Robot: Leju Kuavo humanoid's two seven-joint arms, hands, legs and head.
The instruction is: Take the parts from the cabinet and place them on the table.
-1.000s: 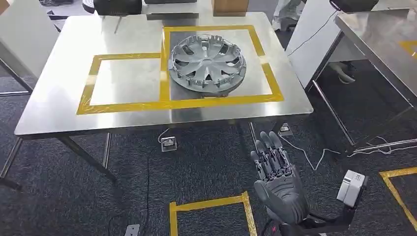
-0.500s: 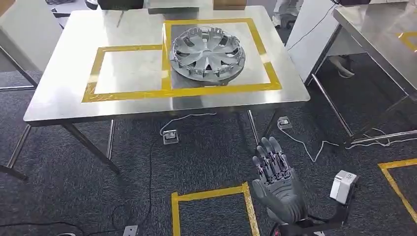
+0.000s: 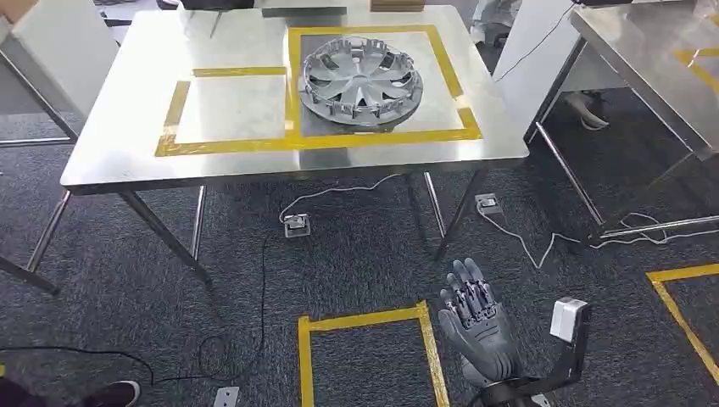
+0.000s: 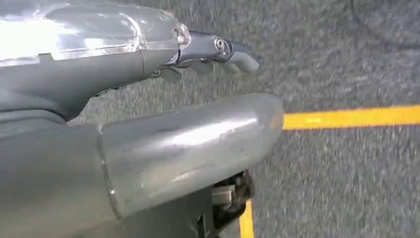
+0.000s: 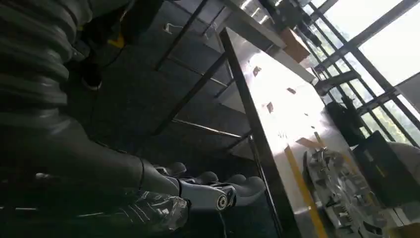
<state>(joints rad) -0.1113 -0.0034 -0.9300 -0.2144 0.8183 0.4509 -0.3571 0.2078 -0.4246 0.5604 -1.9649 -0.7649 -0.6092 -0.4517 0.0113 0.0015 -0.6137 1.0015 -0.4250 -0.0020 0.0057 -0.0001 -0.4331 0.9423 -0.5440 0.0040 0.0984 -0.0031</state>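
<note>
A silver wheel cover [image 3: 362, 78] lies flat on the steel table [image 3: 127, 110], inside the right-hand yellow taped square; the left square [image 3: 233, 106] is bare. My right hand [image 3: 476, 326] hangs low in front of the table, over the carpet, fingers straight and apart, holding nothing. The right wrist view shows that same hand [image 5: 198, 191] below the table edge, with the wheel cover [image 5: 341, 191] on top. In the left wrist view my left hand [image 4: 163, 129] hangs over the carpet with its fingers [image 4: 233, 52] stretched out and nothing in it.
A second steel table [image 3: 644, 59] stands to the right. White cables [image 3: 526, 242] and a floor socket box [image 3: 296, 225] lie under the table. Yellow tape [image 3: 365, 320] marks a square on the carpet. A person's shoe [image 3: 110, 394] is at the lower left.
The whole picture has shifted: the table now sits higher and smaller, so the camera has moved back. My right hand stays open and low; the wheel cover has not moved on the table.
</note>
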